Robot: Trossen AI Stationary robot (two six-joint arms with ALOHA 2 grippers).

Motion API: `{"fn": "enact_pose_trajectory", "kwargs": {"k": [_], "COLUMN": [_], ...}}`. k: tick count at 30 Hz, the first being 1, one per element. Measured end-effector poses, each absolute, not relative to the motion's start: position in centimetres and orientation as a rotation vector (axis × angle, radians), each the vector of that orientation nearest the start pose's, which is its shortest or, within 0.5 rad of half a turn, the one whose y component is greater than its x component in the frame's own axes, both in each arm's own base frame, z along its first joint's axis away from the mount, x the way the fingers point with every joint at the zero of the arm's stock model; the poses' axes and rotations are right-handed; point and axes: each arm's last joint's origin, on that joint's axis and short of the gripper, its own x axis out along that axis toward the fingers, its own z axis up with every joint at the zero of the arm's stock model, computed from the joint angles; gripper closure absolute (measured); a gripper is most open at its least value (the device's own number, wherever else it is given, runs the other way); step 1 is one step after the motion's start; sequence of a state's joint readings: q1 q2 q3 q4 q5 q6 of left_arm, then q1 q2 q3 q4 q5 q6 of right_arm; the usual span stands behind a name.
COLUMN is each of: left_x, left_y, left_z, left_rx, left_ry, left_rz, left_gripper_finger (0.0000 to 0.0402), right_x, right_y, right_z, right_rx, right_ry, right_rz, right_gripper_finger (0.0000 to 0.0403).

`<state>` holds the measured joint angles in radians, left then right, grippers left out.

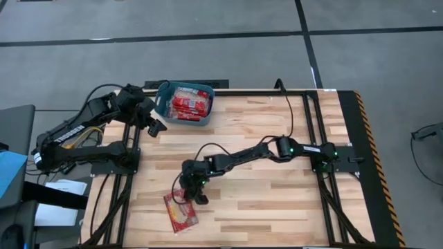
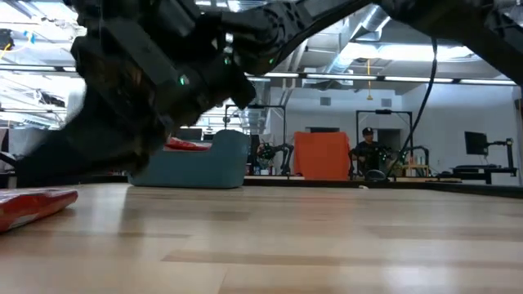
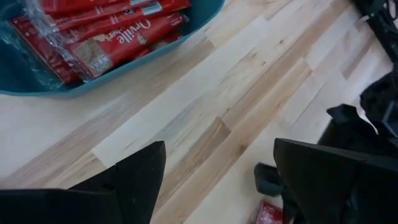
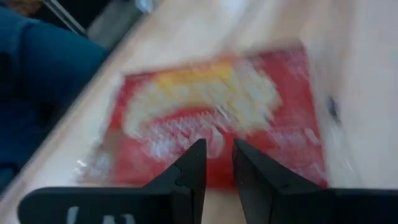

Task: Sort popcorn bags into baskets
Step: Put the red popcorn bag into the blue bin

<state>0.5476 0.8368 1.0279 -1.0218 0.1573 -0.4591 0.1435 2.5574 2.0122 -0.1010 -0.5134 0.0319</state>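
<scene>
Wooden planking formed the table, set on a grey floor. At its far left corner, the teal basket was seen packed with red popcorn bags. One lone popcorn bag lay flat near the front edge. Just beside the basket, the left gripper was held with jaws wide apart and empty. Above the lone bag, the right gripper was poised, fingers nearly together, nothing clamped.
</scene>
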Motion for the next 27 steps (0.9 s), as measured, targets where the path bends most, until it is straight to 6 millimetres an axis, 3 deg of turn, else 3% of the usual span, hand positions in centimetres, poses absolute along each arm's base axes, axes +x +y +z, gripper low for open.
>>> {"fn": "enact_pose_trajectory", "kwargs": {"k": [3,9,15,19,22,27], "left_x": [12.0,11.9,12.0,12.1,12.3,12.9], "left_y": [6.8,6.8,6.8,6.9,6.9,6.8], "left_z": [33.4,33.4,32.9,30.3,27.1,22.1], "left_rx": [-0.709,-0.687,-0.690,-0.725,-0.775,-0.852], "left_ry": [0.696,0.701,0.714,0.801,0.859,0.867], "left_rz": [0.555,0.549,0.551,0.562,0.561,0.518], "left_gripper_finger": [0.0116,0.0116,0.0116,0.0116,0.0116,0.0116], "right_x": [54.7,54.4,54.0,53.3,52.9,51.9], "right_y": [7.9,4.7,2.0,0.7,0.0,0.1], "right_z": [11.2,11.2,11.4,12.0,12.8,15.7], "right_rx": [0.193,0.123,0.112,0.065,0.027,-0.012], "right_ry": [0.716,0.819,0.891,0.947,0.972,0.988], "right_rz": [0.581,0.301,0.146,0.015,-0.012,-0.022], "right_gripper_finger": [0.0296,0.0296,0.0296,0.0296,0.0296,0.0296]}}
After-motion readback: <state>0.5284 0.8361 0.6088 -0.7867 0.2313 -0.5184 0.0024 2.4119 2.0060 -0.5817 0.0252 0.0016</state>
